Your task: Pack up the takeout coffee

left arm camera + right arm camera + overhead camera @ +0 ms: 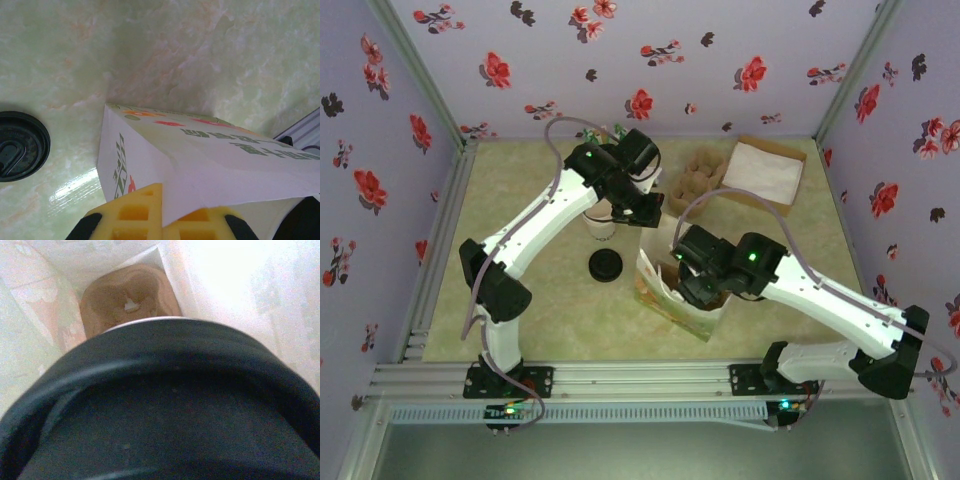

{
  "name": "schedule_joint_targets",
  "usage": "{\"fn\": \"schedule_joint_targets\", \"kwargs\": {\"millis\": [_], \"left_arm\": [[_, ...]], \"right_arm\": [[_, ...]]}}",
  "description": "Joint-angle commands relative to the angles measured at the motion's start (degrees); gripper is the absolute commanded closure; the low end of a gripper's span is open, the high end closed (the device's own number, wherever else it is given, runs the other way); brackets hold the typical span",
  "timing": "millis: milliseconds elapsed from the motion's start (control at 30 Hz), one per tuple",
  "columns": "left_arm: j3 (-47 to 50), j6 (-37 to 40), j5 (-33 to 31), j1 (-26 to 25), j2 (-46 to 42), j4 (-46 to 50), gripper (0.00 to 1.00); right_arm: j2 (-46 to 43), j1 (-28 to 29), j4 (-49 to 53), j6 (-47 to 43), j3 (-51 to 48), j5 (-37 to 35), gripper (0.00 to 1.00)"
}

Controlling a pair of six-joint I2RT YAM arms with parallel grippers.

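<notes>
Left gripper (167, 217) pinched the lip of the printed white paper bag (190, 160); right gripper (698, 283), spread around the black-lidded takeout coffee cup (165, 405), needed a straight, level descent into the brown pulp carrier (131, 292).

A robot test cell in a lab: a frame of aluminium bars (428, 290), panels of lilac flowered wallpaper (650, 50), a green marbled worktop (550, 310), and two white arms, left (535, 225) and right (830, 300), bolted to its near rail.

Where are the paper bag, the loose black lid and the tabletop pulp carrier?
paper bag (200, 160), left wrist view, printed side.
black lid (20, 145), left wrist view, top.
pulp carrier (699, 177), top external view, its middle.
</notes>
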State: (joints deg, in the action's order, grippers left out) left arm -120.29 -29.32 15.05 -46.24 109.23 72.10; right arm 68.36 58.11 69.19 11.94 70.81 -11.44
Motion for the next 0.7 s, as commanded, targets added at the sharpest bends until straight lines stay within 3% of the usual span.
{"fn": "schedule_joint_targets", "kwargs": {"millis": [0, 367, 667], "left_arm": [[-1.26, 1.28, -0.47, 0.27, -0.23, 0.89, 1.00], [-0.92, 1.35, -0.73, 0.36, -1.47, 0.74, 1.00], [-0.80, 1.99, -0.73, 0.44, -2.50, -0.10, 1.00]], "right_arm": [[-0.17, -0.29, 2.74, -0.36, 0.11, 1.42, 0.28], [5.19, -0.69, 5.72, 1.07, 2.33, -1.56, 0.28], [9.17, -2.50, 5.91, 1.77, 2.19, 0.00, 0.28]]}}
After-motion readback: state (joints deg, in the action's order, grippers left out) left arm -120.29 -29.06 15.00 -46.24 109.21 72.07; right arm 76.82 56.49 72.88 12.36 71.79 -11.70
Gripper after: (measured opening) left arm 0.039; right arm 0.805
